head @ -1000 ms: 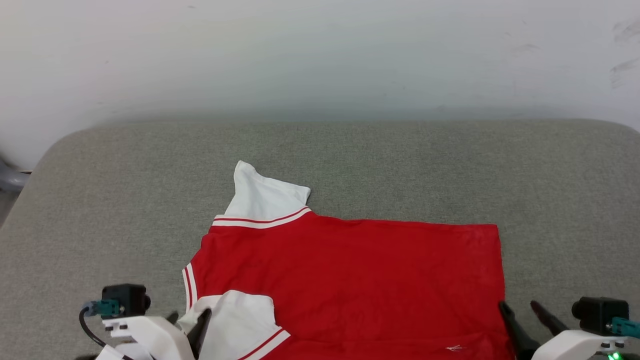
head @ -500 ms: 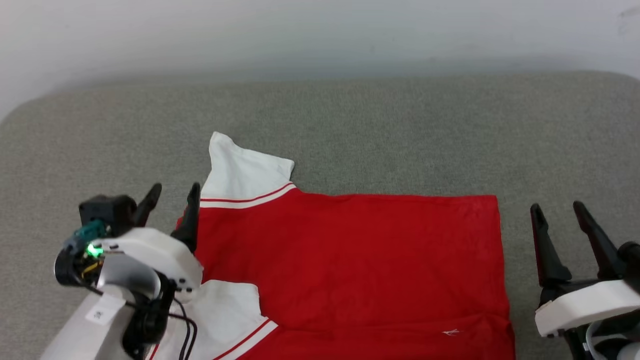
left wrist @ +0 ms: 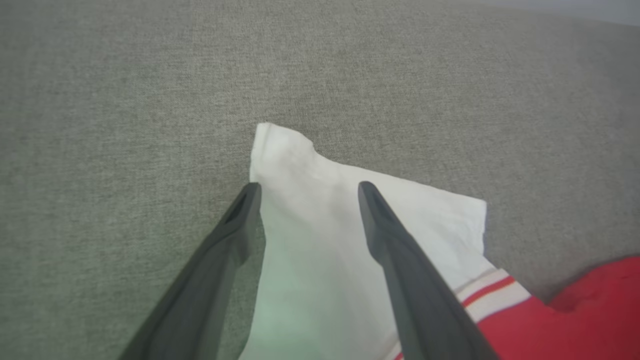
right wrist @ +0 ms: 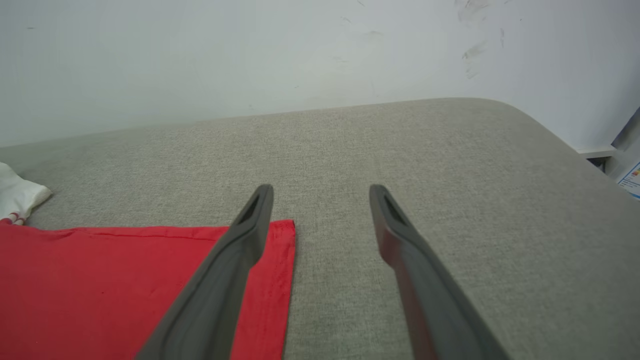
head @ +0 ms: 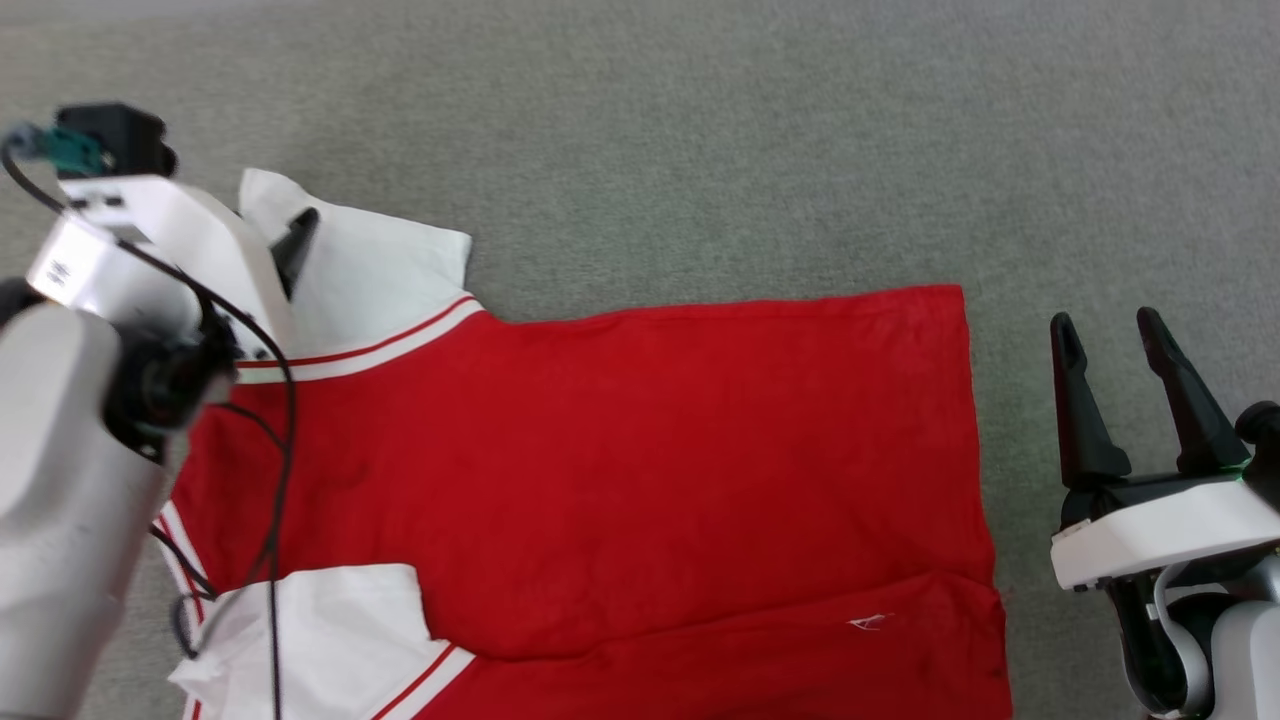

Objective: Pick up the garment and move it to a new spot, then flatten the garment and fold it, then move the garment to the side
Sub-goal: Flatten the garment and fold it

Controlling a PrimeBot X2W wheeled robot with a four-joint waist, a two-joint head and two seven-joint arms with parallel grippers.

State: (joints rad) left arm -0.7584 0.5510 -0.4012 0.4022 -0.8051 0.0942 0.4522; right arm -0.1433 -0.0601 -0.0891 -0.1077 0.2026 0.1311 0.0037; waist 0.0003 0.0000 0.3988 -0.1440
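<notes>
Both stood with jaws apart and empty: your left gripper point(left wrist: 305, 187) over the garment's point(head: 600, 450) white sleeve point(left wrist: 315, 235), your right gripper point(head: 1105, 325) just beside the garment's hem point(head: 975, 450).

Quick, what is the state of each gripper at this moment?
Left gripper: open, empty, poised over the white sleeve of the red jersey.
Right gripper: open, empty, beside the jersey's hem.
</notes>
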